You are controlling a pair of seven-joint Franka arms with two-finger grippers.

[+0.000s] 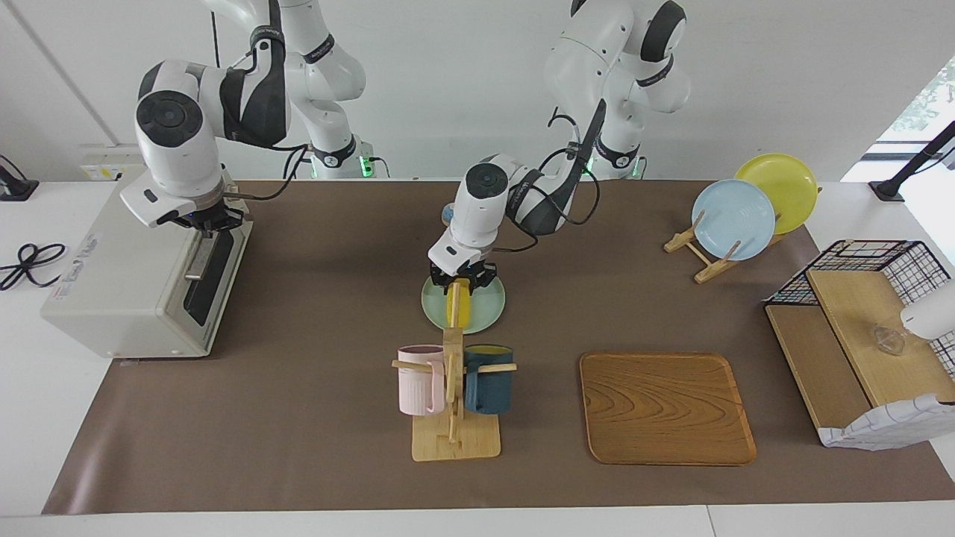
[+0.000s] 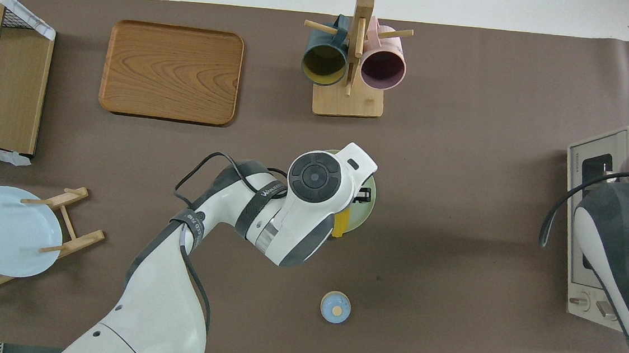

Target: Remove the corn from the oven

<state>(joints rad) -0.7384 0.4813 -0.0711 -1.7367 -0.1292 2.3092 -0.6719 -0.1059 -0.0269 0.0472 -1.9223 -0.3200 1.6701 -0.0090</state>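
The yellow corn (image 1: 457, 306) is at a pale green plate (image 1: 489, 302) at the middle of the table, with my left gripper (image 1: 461, 287) shut on it; I cannot tell whether the corn touches the plate. In the overhead view the left arm covers most of the plate (image 2: 368, 195) and only part of the corn (image 2: 340, 223) shows. The off-white oven (image 1: 112, 298) stands at the right arm's end of the table. My right gripper (image 1: 207, 226) is at the top of its dark glass door (image 1: 209, 280), just above the metal handle (image 1: 198, 261).
A wooden mug rack (image 1: 453, 418) with a pink and a dark blue mug stands farther from the robots than the plate. A wooden tray (image 1: 664, 406), a plate stand with blue and yellow plates (image 1: 735, 216) and a wire shelf (image 1: 865, 328) are toward the left arm's end. A small blue round thing (image 2: 335, 307) lies nearer the robots.
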